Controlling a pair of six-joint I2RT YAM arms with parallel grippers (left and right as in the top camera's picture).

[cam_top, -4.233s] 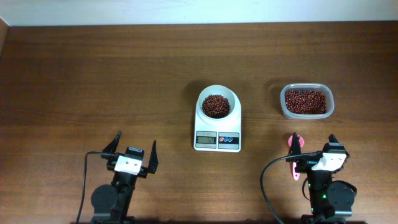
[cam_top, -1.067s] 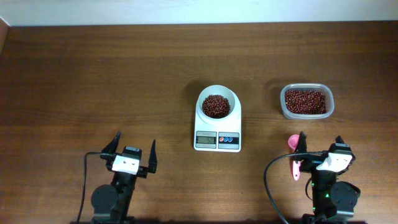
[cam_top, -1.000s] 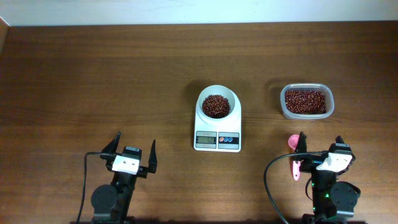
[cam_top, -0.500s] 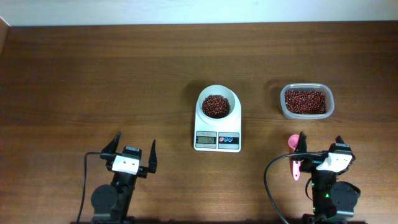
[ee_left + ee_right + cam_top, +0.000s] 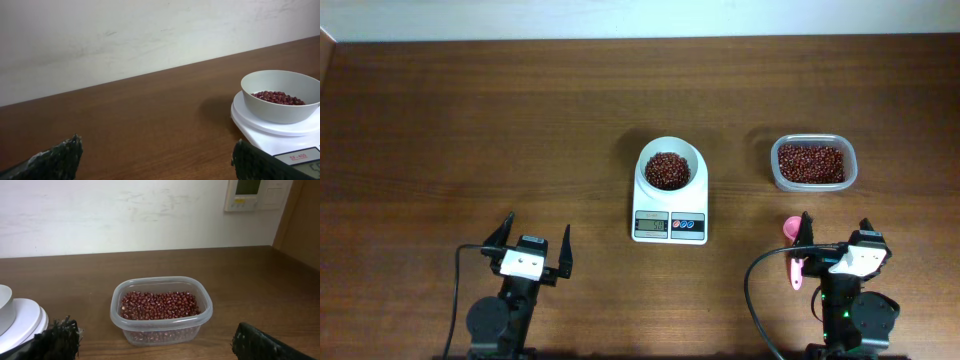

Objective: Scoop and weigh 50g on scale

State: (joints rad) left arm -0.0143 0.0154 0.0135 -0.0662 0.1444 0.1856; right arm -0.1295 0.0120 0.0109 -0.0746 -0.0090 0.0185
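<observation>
Left gripper (image 5: 537, 228) and right gripper (image 5: 834, 224) were noted wide open, empty; beans (image 5: 666, 169) were seen in the bowl (image 5: 670, 145) on the scale (image 5: 669, 224), where overshoot was judged possible if another full spoon (image 5: 792, 230) were tipped in.

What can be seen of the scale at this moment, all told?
The scale is a small white kitchen scale that looks like plastic. It stands flat on the wooden table, near its middle. Its front panel carries a grey display, digits unreadable, with two small buttons, blue and red, beside it. On its round platform sits a white bowl, upright and partly filled with dark red-brown beans. Nothing else touches it.
</observation>
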